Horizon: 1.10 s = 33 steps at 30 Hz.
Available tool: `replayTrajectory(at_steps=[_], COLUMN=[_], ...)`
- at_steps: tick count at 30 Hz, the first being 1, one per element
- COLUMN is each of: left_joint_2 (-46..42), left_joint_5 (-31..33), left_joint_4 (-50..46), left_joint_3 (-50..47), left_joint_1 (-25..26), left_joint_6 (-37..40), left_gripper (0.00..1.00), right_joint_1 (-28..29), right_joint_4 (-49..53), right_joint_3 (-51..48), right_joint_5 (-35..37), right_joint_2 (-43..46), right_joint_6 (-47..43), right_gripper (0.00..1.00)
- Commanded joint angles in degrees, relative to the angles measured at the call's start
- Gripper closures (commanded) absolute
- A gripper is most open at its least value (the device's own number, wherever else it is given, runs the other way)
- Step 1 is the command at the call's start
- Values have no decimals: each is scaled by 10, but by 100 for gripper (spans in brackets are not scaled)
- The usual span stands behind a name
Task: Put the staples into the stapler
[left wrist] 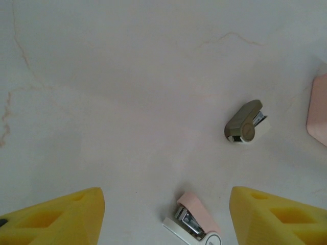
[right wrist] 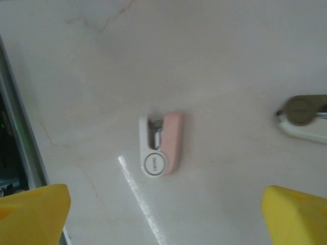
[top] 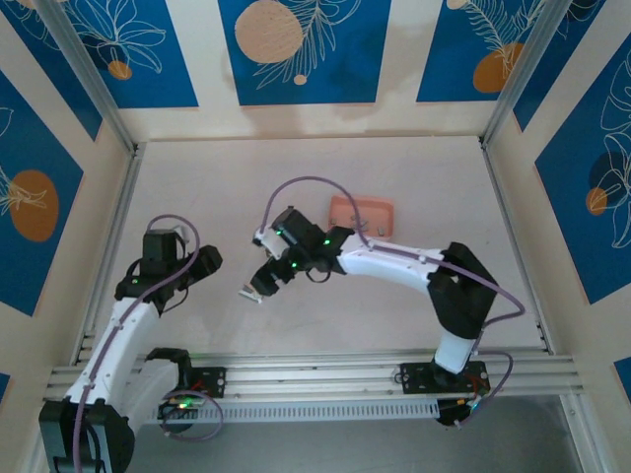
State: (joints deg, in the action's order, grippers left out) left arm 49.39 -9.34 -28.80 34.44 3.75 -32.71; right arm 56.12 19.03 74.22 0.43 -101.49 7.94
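A small pink-and-white stapler (right wrist: 161, 144) lies on its side on the pale table, ahead of my right gripper (right wrist: 166, 191), whose yellow fingers (right wrist: 33, 212) stand wide apart and hold nothing. In the left wrist view the same pink stapler (left wrist: 193, 219) lies low between the spread fingers (left wrist: 56, 219) of my left gripper (left wrist: 166, 196), untouched. An olive-and-white stapler (left wrist: 246, 122) lies further off, toward the pink tray (left wrist: 318, 109). From above, my left gripper (top: 202, 264) and right gripper (top: 264, 281) face each other over mid-table. The staples are in the pink tray.
The right arm (top: 394, 261) crosses in front of the pink tray (top: 362, 215) and covers part of it. The olive stapler (right wrist: 305, 120) sits at the right edge of the right wrist view. A metal rail (right wrist: 20, 148) runs along that view's left side.
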Motion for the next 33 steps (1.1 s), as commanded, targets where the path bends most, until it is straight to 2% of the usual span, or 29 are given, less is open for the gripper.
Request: replayTrajectory(at_steps=[1,5,12,16,19,26,33], left_joint_2=[18,41,49,49,47,46,45], left_joint_5=[-16,-36,-43,-46,-49,-56,-76], left_joint_4=[-10,9,28,32,36,43,43], left_joint_3=[-5,-11,-16,-18,-23,-34,-38], left_joint_1=[-3,-6,-9,-9,-8,-9,-9], left_joint_6=[-13,-18,-22,-22,-19,-21,-9], left_gripper=[34,35,35,35,35,36,37], right_joint_1=[19,33,54,54,55,58,57], right_joint_4=[28,44,64,56,54,17,-41], right_joint_3=[36,66,104,115,126,121,79], right_joint_5=[-15,-17,19,35,53,83,101], right_joint_2=[-34,-90,-158,-187,-206,-229,-208], right_joint_6=[-6,-11,-32,-32,-38,-40,-41], right_gripper=[6,12,14,20,28,40,51])
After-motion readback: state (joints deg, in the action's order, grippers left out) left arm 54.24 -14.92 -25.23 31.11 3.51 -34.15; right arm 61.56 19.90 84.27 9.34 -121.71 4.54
